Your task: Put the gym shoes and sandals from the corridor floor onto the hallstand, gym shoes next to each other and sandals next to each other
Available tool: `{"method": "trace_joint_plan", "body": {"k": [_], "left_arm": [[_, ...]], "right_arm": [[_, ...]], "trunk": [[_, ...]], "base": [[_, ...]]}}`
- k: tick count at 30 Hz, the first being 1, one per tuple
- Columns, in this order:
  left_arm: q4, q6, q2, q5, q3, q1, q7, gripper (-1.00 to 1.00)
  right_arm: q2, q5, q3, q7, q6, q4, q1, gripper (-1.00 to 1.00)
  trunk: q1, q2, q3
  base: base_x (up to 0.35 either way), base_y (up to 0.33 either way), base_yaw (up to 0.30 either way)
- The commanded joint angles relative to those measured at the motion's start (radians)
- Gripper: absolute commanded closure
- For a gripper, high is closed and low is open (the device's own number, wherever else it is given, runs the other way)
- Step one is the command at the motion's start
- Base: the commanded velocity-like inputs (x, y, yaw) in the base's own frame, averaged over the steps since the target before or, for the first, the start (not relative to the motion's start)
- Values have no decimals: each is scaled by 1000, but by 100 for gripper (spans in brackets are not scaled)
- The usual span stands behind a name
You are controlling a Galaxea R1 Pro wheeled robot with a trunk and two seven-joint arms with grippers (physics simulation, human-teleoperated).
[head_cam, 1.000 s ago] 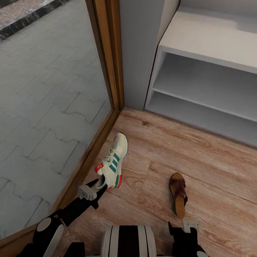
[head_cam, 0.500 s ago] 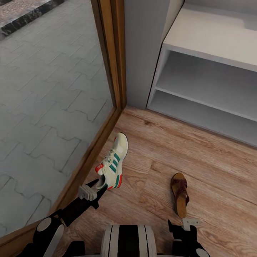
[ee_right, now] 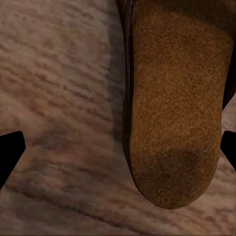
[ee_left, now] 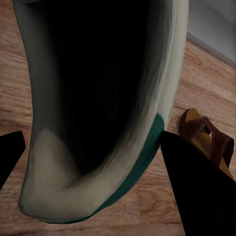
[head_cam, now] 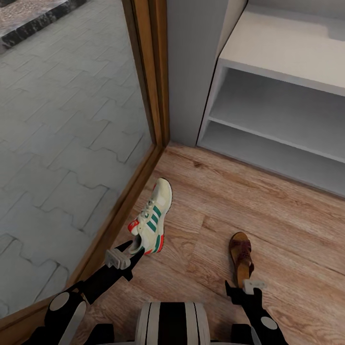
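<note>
Wood-grain corridor floor fills the lower half of the head view, with a big glass door and its wooden frame taking the upper left and grey paving beyond it. Upper right, the white hallstand stands with flat top and both shelf compartments bare: no footwear on it yet.

Down to the shoes. One gym shoe sits left of centre, heel lifted, and the left gripper has hold of it at the heel; in the left wrist view the shoe's dark opening looms right between the dark fingers, so that claw is clamped on the sneaker. Lower right, one sandal lies flat on the planks, heel end toward the robot.

The right gripper hovers just at that heel; the right wrist view shows the tan insole between fingertips spread wide at either edge, nothing gripped.

So the step looks like a two-handed pickup, sneaker secured, sandal next: lower, close on the heel, then carry both to the rack.
</note>
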Motion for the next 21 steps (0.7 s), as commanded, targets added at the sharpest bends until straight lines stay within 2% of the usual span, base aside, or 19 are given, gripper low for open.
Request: {"method": "trace_joint_plan", "body": {"k": [1,21], "left_arm": [[-1,10,1,11,-1,0,-2,100],[-1,11,1,10,-1,0,-2,100]], "right_arm": [[0,1,0,-1,1,-1,-1,-100],[-2,-1,-1,-1,1,2,-4,-100]], "trunk": [[0,0,0],[0,0,0]], "base": [[0,0,0],[0,0,0]]}}
